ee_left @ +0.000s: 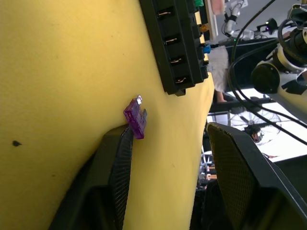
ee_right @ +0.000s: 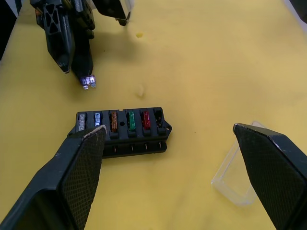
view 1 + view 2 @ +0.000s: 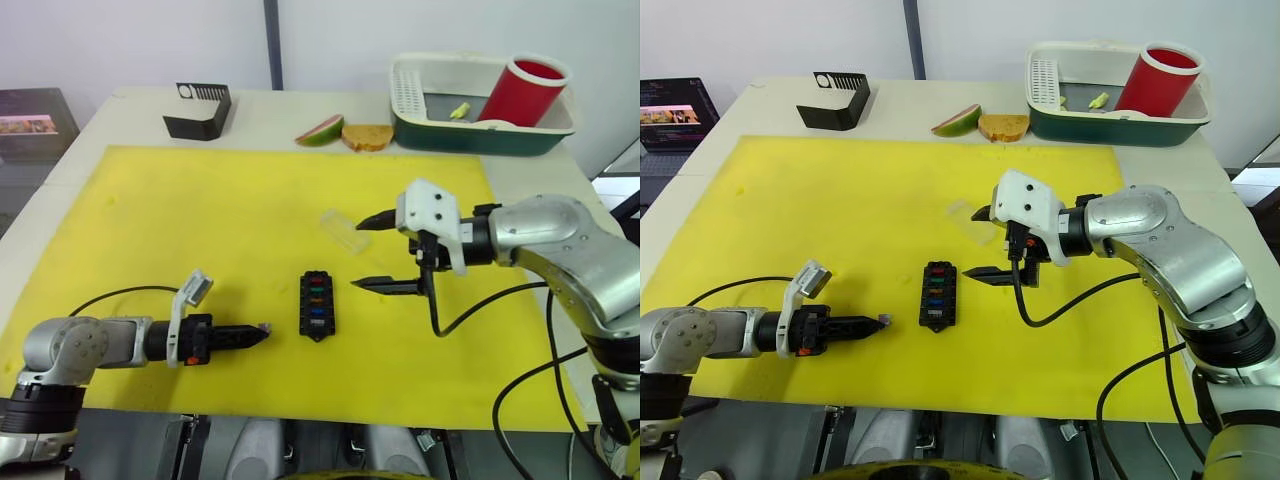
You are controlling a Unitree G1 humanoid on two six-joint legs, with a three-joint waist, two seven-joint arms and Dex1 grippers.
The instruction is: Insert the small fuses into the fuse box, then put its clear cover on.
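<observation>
Black fuse box (image 3: 317, 305) with five coloured fuses seated; purple fuse (image 1: 135, 117) touching the open left gripper's (image 3: 262, 333) fingertip; right gripper (image 3: 362, 254) spread wide, empty.

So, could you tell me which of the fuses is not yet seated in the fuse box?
The purple fuse: it sits at the left end effector's tip, clear of the fuse box, while the others sit in slots.

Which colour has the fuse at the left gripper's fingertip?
Purple fuse; it shows best in the left wrist view.
</observation>
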